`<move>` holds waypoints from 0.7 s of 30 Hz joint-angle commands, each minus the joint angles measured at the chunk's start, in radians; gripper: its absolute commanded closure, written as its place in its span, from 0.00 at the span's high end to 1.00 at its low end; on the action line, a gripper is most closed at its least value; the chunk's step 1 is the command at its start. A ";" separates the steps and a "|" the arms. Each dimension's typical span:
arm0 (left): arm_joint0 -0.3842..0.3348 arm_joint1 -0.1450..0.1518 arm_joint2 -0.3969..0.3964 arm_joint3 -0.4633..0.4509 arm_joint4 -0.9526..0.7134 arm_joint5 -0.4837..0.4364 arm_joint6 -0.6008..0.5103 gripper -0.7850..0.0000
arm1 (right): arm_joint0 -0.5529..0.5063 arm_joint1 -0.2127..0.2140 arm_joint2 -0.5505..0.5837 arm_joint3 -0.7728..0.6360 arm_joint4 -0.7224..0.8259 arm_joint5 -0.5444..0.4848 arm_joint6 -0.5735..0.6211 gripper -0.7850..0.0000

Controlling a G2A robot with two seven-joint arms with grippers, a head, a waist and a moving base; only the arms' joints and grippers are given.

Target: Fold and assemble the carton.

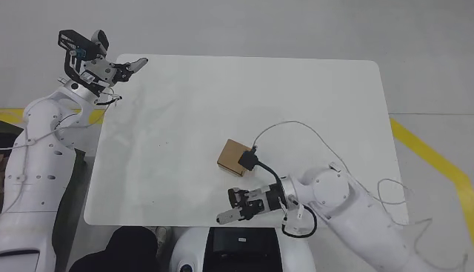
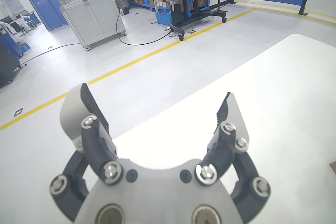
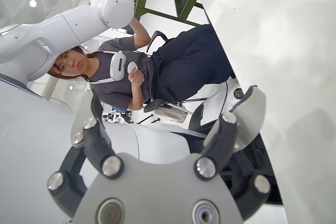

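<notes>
A small brown carton [image 1: 235,157] lies on the white table [image 1: 296,94], a little in front of its middle. It looks like a closed, low box. My right gripper [image 1: 229,206] [image 3: 170,107] hovers open at the table's front edge, just in front of the carton and apart from it, with nothing between its fingers. My left gripper [image 1: 134,68] [image 2: 157,107] is open over the table's far left corner, well away from the carton. A brown sliver of the carton [image 2: 333,167] shows at the edge of the left wrist view.
A thin cable [image 1: 304,126] from the right arm loops over the table to the right of the carton, and the arm's black wrist camera overlaps the carton's corner in the top view, held in the air above it. Yellow floor tape [image 1: 429,157] runs past the table's right edge.
</notes>
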 commanded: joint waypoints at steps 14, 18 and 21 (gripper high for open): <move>0.000 0.000 0.000 0.000 0.000 0.000 0.000 1.00 | 0.079 -0.020 -0.026 0.160 -0.037 0.064 -0.066 1.00; 0.000 0.000 0.000 0.000 0.000 0.000 0.000 1.00 | 0.086 -0.016 0.001 0.182 -0.064 0.079 -0.093 1.00; 0.000 0.000 0.000 0.000 0.000 0.000 0.000 1.00 | 0.106 -0.011 0.017 0.197 -0.153 0.101 -0.116 1.00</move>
